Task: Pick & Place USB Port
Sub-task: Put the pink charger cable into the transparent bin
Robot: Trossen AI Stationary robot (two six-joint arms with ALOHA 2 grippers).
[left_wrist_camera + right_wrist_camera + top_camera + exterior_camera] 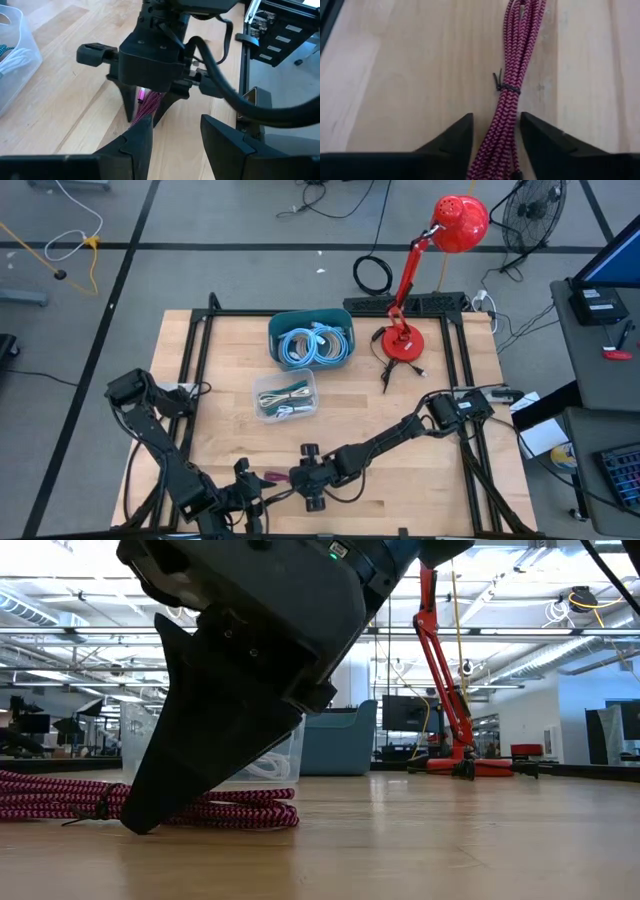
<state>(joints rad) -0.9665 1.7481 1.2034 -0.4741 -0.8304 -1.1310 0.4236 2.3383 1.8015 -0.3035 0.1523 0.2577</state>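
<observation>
A bundle of pink-and-black braided cable, bound by a small black tie, lies flat on the wooden table near its front edge. My right gripper stands open astride it, slanting down from the table's right, one finger on each side of the bundle. In the low view a dark fingertip reaches down to the table in front of the cable. My left gripper is open and holds nothing. It waits just left of the bundle, pointing at the right gripper. My right gripper has the cable bundle between its two fingers, which lie along its sides. A thin gap shows beside one finger. Whether the other finger touches the cable I cannot tell. The bundle rests on the table.
A clear box of coiled cables stands at mid table. Behind it is a teal bin with light-blue cables. A red desk lamp stands at the far right. Black frame rails run along the table's sides.
</observation>
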